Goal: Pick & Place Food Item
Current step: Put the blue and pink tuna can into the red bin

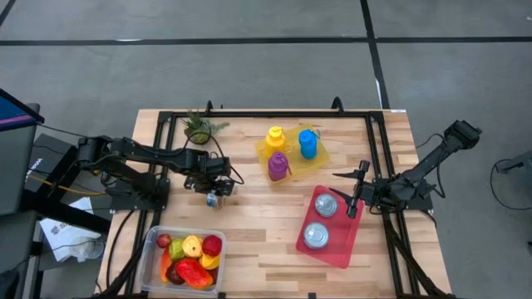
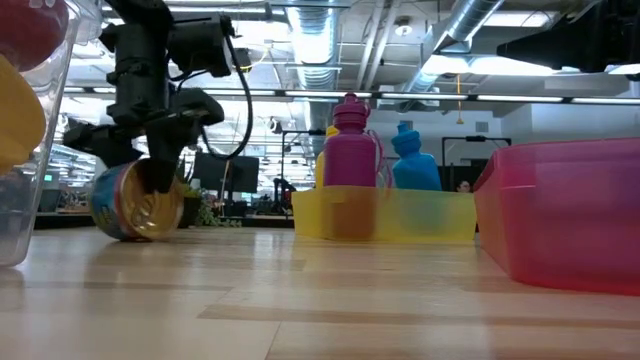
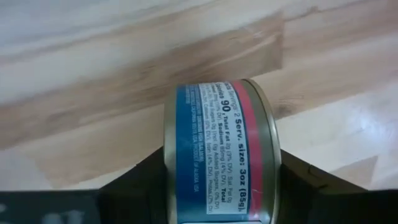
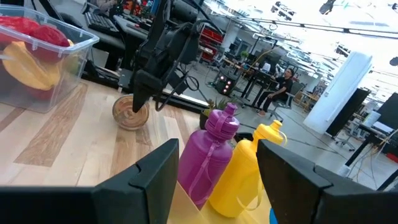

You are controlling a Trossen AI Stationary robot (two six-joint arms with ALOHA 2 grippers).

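Observation:
A small tin can (image 3: 217,155) with a blue and red label and a gold lid (image 2: 135,203) is turned on its edge left of the table's middle (image 1: 214,199). My left gripper (image 1: 214,193) is shut on it, and the right wrist view shows both from afar (image 4: 130,113). My right gripper (image 1: 356,189) is open and touches nothing. It hovers by the far end of a red tray (image 1: 332,249). Two silver cans (image 1: 326,204) (image 1: 316,236) stand in that tray. My left gripper pinches the can between its two fingers (image 3: 134,186) (image 3: 305,186), one on each flat end. One finger lies across the gold lid (image 2: 160,170). The fingers come from above, pointing down. The can is on edge with its lower rim (image 2: 135,236) at the tabletop; whether it touches there, I cannot tell.
A yellow tray (image 1: 320,158) at the far middle holds a yellow (image 1: 275,137), a blue (image 1: 307,143) and a purple bottle (image 1: 278,166). A clear bin of toy fruit (image 1: 187,257) sits at the near left. A small plant (image 1: 198,126) stands far left. Bare wood lies between bin and red tray.

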